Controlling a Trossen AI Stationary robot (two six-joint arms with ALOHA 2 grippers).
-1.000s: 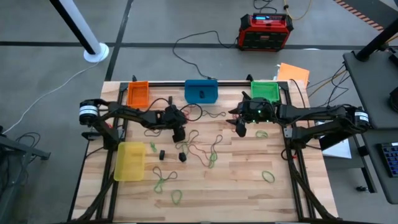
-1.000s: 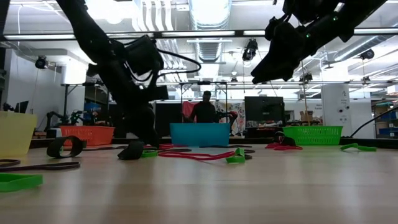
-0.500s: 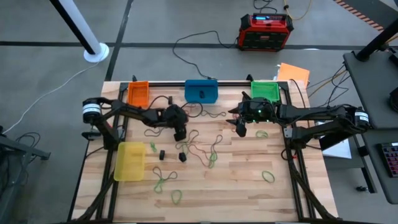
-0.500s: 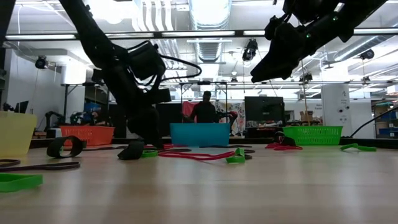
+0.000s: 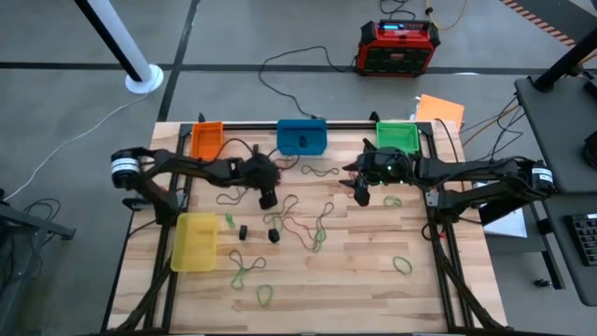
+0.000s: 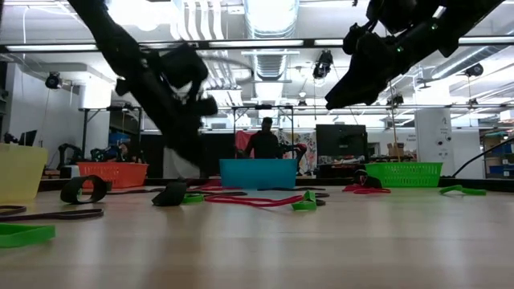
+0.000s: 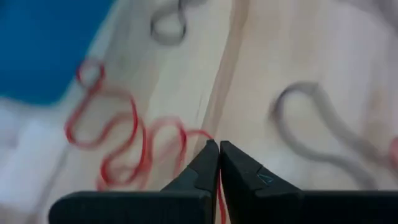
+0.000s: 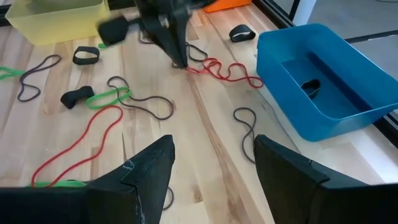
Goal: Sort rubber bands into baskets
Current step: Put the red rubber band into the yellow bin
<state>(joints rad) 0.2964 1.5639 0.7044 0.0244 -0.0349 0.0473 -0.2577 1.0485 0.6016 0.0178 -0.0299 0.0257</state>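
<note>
- Near the back-middle of the surface (image 5: 373,280), just in front of the blue basket (image 5: 302,136): left claw (image 5: 267,199), tips pressed together, pinching one end of a red rubber band (image 8: 225,70).
- Left wrist view shows the red strand (image 7: 134,146) running right into the closed tips; the rest lies in wavy loops on the wood, trailing toward the blue basket.
- Band's long axis: from the claw out toward the blue basket, so the loose end sits nearest that bin.
- Key relation: left arm is on the band and much closer than the right; orange basket (image 5: 207,141) is back-left of the claw, blue one straight behind, yellow basket (image 5: 195,241) front-left, green basket (image 5: 398,136) well off to the right.
- Judgement: next is a lift + carry; a long floppy band may drag or snag neighbouring grey/green bands (image 5: 317,233) lying close by.
- Right claw (image 5: 361,194): jaws wide apart, holding nothing, hovering above the surface in front of the green basket.
- Other bands scattered mid-surface and toward the front, e.g. green loops (image 5: 246,271).
</note>
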